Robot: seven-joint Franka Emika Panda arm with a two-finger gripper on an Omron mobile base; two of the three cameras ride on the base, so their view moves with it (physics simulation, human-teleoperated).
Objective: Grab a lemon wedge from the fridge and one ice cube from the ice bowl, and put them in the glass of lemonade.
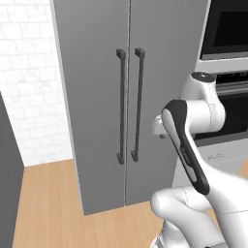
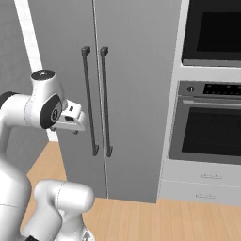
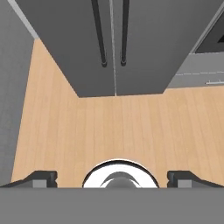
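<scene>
Before the tool (image 3: 112, 178), upright shut fridge (image 1: 97, 106)

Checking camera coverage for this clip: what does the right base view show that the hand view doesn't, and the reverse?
Right base view alone: most of the black-fronted wall oven beside the fridge, most of the drawers under it, and the handles' full height. Hand view alone: the open pincer, pointing down at bare wooden floor. Both: the fridge's closed doors and dark bar handles.
</scene>
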